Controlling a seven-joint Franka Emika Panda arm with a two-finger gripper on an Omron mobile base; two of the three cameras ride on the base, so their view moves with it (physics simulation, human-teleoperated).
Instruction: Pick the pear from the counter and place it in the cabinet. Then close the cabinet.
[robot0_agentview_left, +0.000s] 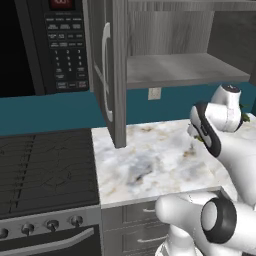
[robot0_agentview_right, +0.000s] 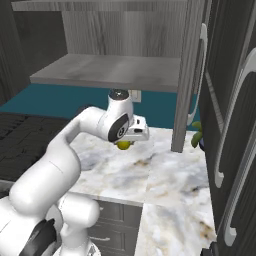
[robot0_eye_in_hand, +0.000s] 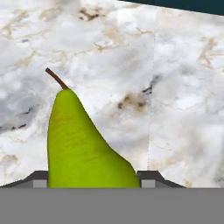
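Jaws (robot0_eye_in_hand: 94, 177): fingertips (robot0_eye_in_hand: 151, 176) tight against either side of pear (robot0_eye_in_hand: 81, 144); closed on it, no gap seen in hand view. Pear: yellow-green, neck and brown stem pointing away from hand, held between the tips. In right base view, pear (robot0_agentview_right: 123, 145) tucked under the hand, apparently clear of the counter, though lift height hard to judge.

Counter (robot0_agentview_right: 165, 185): white marble-look slab, bare below the hand. Stove (robot0_agentview_left: 45, 165): black, left of counter. Plant (robot0_agentview_right: 196, 134): green leaves just past the right door's edge.

Cabinet (robot0_agentview_left: 185, 70): above counter, both doors swung open, shelf bare. Microwave (robot0_agentview_left: 45, 45): black, left of cabinet.

Progress, as judged: pick done or nearly so; pear not yet raised to shelf level. Left: lift, carry in onto shelf, release, withdraw, shut both doors.

Views compared: hand view alone gives grip contact and stem direction. Right base view gives pear under hand, shelf above it, right door (robot0_agentview_right: 192, 75) edge-on. Left base view has arm blocking pear, but gives left door (robot0_agentview_left: 112, 70) with handle, stove and microwave.
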